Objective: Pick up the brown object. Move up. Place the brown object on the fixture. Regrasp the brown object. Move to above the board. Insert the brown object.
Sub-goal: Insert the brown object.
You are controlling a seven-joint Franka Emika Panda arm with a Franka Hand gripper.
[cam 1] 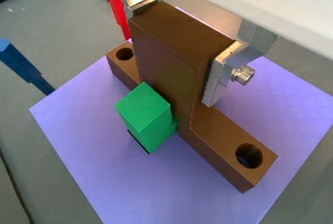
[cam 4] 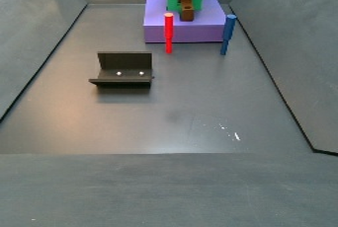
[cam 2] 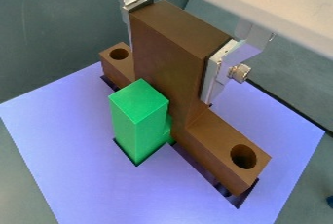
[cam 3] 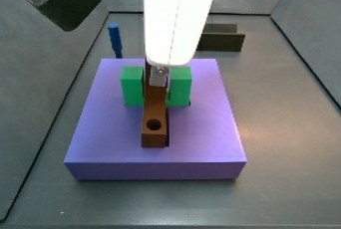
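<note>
You've got the two-finger gripper (cam 1: 176,48) sitting over the middle of the large lavender-purple square slab, the board (cam 1: 78,130), w/ its flat silver finger plates (cam 1: 224,72) closed onto the upright part of the brown object (cam 1: 176,67), a tan-brown piece w/ a tall block rising from a long low bar. In both wrist views the jaws clamp that upright block from two sides, only as wide apart as the block itself; one plate shows a bolt head.

The bar of the brown object is held just above the board's long central groove (cam 2: 235,191), a round hole near each end (cam 2: 242,154). In a side view the bar (cam 3: 156,123) runs toward the board's near edge, one hole visible at that end.

A green block (cam 2: 143,121) stands on the board touching the brown object's side; in a side view green parts (cam 3: 132,86) show on both sides of the bar.

A thin red post (cam 4: 168,34) and a blue post (cam 4: 228,34) stand just beside the board's edge. The fixture, a dark L-shaped bracket on a base plate (cam 4: 122,70), sits on the grey floor well apart from the board (cam 4: 199,26), nothing on it.
</note>
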